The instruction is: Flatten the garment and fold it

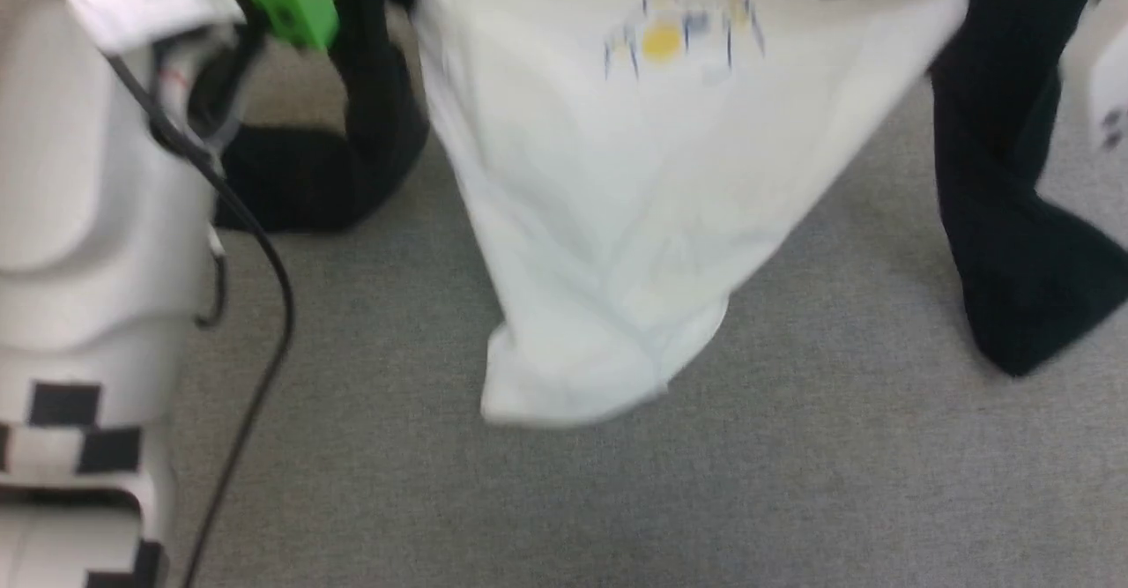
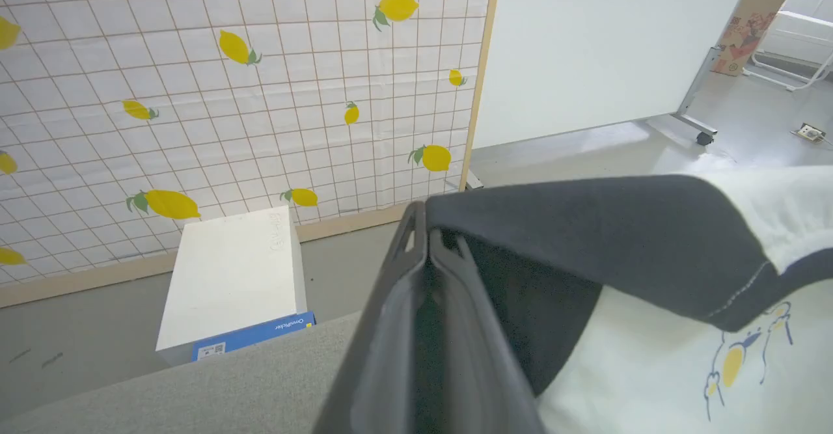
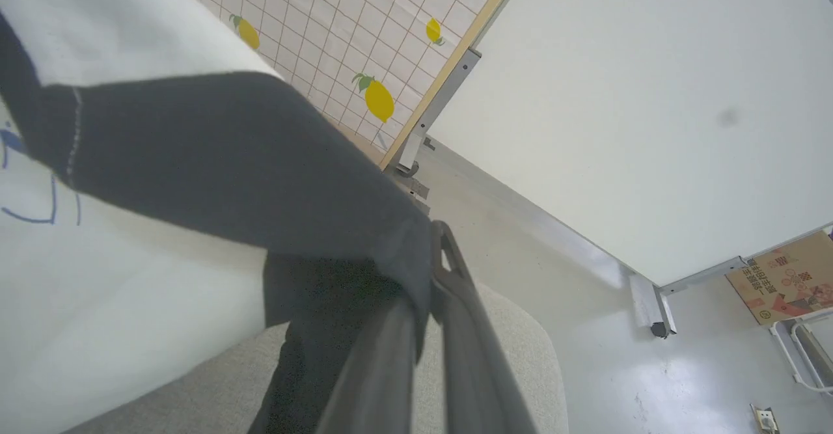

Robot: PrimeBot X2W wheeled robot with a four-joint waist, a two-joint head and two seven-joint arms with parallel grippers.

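My left gripper (image 2: 426,226) is clamped on one black shoulder of the thin white shirt with black sleeves (image 1: 617,218). The shirt hangs spread above the grey fabric surface (image 1: 793,482), its sleeve ends trailing down to that surface. My right gripper (image 3: 437,242) is pinched shut on the other black shoulder.

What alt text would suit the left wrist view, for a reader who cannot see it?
The left gripper is shut on the black part of the garment, whose white body with a small print spreads to the right. Behind stand a lemon-patterned screen and a white box.
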